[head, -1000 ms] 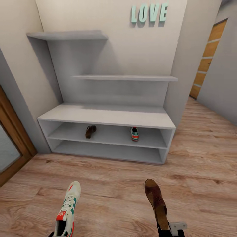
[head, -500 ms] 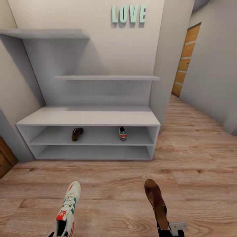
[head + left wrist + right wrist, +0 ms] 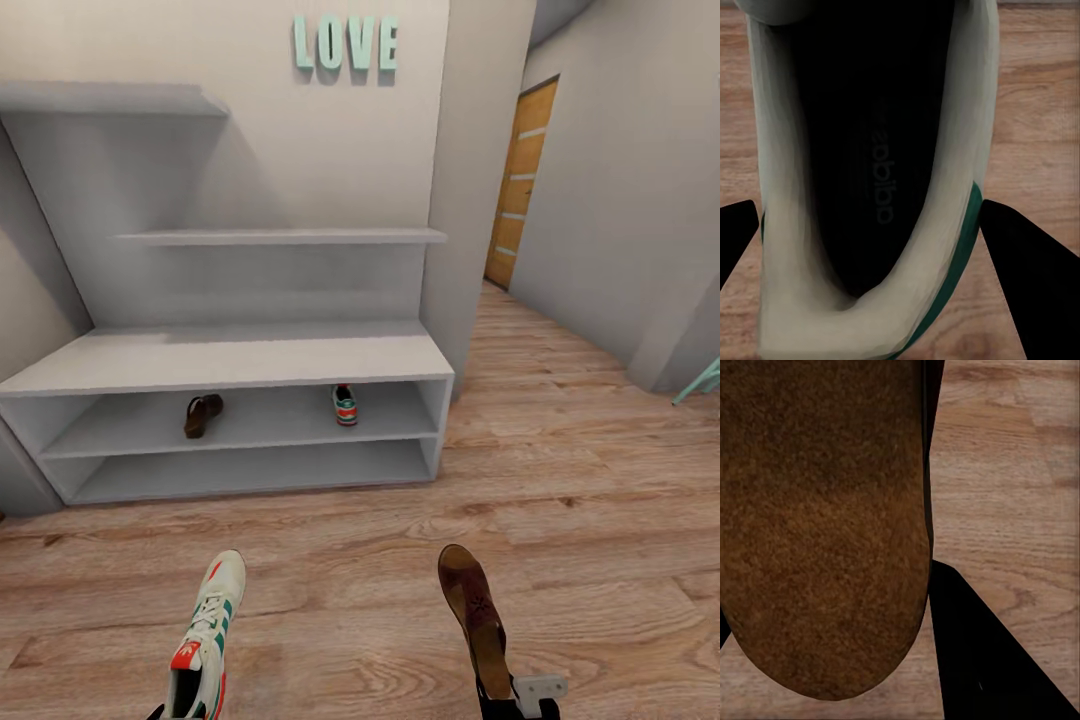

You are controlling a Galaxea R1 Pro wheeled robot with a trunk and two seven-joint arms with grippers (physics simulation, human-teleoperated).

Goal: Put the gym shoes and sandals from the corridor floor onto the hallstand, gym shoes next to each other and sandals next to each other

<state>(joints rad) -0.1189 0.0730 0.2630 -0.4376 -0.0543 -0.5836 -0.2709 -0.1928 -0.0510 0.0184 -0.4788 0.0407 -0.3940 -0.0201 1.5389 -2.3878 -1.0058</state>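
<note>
Head view, left jaws hold gym shoe, right jaws hold sandal — both lengthwise, toes toward hallstand.

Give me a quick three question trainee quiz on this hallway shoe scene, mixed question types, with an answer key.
1. True or false: the pale grey stepped shoe rack already holds one brown leather sandal and one off-white sneaker with green stripes.
2. Which item does the left gripper carry?
A. sandal
B. sneaker
C. nothing
3. Fill in: the teal wall letters spell ____.

Key: 1 true. 2 B, the held sneaker; the right gripper holds the other sandal. 3 LOVE.
</note>
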